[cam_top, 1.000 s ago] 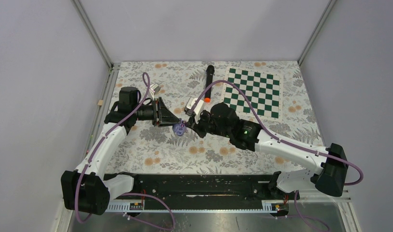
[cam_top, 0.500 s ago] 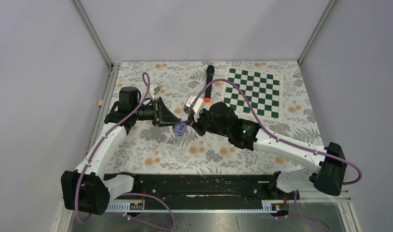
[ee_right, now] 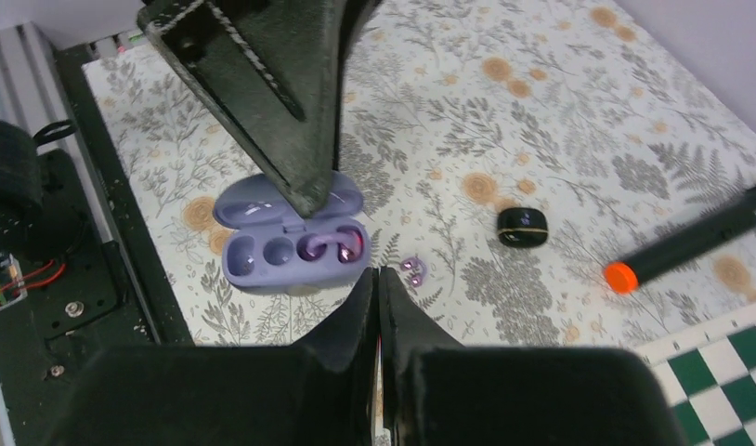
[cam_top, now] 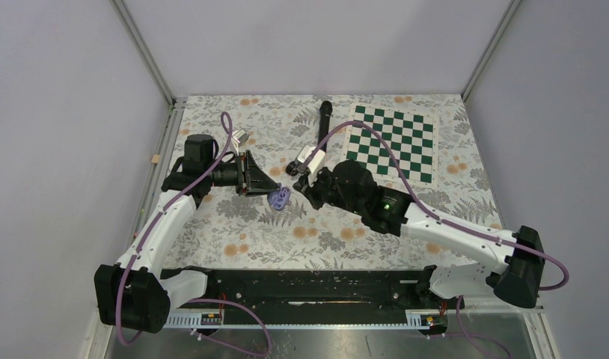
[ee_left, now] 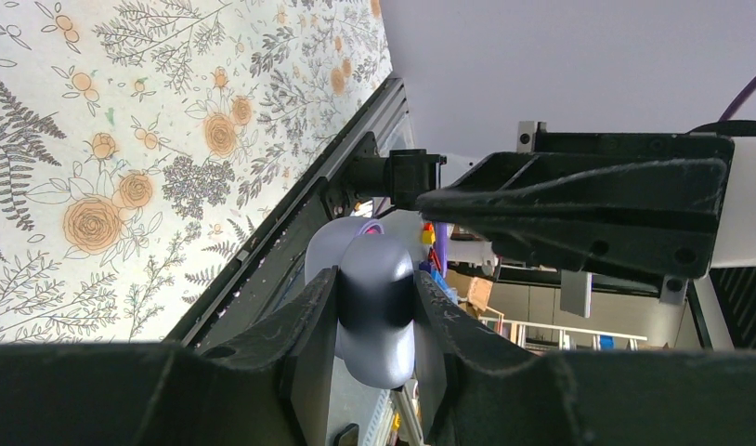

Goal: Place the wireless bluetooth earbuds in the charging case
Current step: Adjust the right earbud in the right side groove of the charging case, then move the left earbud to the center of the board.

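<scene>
The left arm is reached from the near-left corner toward the middle of the desk, its wrist turned level and pointed right. The left jaws are closed on the charging case, pinched across its raised lid, as is seen close up from the left wrist. The right arm is stretched from the near-right corner leftward across the desk. The right jaws are shut on nothing, their tips held just right of the case and aimed nearly level to the left. The lilac case is held open: in the right wrist view one well is filled by a glossy purple earbud, while the other shows only its hollow. A second purple earbud lies loose on the desk, apart from both the case and the right jaws' tips. Farther off a small black rounded piece is seen, and beyond it a black microphone with an orange end. A green chessboard lies at the far right. The case's base is held well clear of the desk.
</scene>
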Motion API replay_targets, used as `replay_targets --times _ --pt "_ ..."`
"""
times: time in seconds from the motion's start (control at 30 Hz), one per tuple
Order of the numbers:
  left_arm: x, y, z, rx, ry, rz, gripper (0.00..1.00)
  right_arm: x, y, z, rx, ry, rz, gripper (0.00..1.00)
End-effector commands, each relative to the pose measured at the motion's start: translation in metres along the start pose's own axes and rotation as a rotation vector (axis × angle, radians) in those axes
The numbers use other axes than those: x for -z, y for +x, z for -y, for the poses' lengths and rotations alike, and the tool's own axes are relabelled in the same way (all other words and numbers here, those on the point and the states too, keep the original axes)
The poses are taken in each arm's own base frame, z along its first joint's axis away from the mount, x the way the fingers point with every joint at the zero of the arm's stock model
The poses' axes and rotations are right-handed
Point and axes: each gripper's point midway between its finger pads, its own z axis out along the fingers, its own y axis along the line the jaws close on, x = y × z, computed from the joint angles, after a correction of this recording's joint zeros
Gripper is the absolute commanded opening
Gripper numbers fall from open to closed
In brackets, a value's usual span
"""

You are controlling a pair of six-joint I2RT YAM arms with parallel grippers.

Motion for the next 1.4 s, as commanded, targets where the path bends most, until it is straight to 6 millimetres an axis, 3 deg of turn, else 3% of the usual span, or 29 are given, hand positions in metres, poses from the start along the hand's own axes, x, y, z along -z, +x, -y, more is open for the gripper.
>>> replay_targets --times 0.0,0.07,0.1,0.17,0.27,0.37,0.43,0.53,0.67,1.03,1.37 --pt "0.005 -0.015 0.011 -0.069 -0.001 0.059 0.0 0.033 -0.022 0.037 -0.091 0.212 0.112 0.13" --pt "0.009 -0.025 0.002 -0.048 -0.051 0.113 0.0 0.042 -0.005 0.051 -0.177 0.311 0.078 0.52" --pt "0.013 -0.033 -0.006 -0.034 -0.098 0.159 0.0 0.045 0.008 0.054 -0.219 0.341 0.039 0.6" --pt "0.024 -0.047 -0.021 -0.017 -0.206 0.254 0.0 0.044 0.037 0.05 -0.308 0.345 -0.04 0.65" --pt "0.043 -0.061 -0.045 0.004 -0.38 0.387 0.0 0.029 0.072 0.035 -0.476 0.335 -0.129 0.52" --pt "0.054 -0.065 -0.056 0.044 -0.417 0.443 0.0 0.002 0.098 0.012 -0.526 0.245 -0.235 0.43" --pt "0.056 -0.061 -0.067 0.084 -0.44 0.441 0.0 -0.018 0.108 0.006 -0.497 0.214 -0.291 0.43" --pt "0.075 -0.057 -0.09 0.174 -0.495 0.507 0.0 -0.044 0.126 0.008 -0.387 0.205 -0.403 0.42" --pt "0.088 -0.051 -0.101 0.265 -0.454 0.588 0.0 -0.075 0.15 0.013 -0.267 0.193 -0.511 0.42" --pt "0.088 -0.048 -0.103 0.28 -0.409 0.571 0.0 -0.127 0.165 0.022 -0.3 0.21 -0.596 0.49" --pt "0.09 -0.048 -0.102 0.271 -0.405 0.572 0.0 -0.146 0.191 0.044 -0.406 0.263 -0.642 0.46"
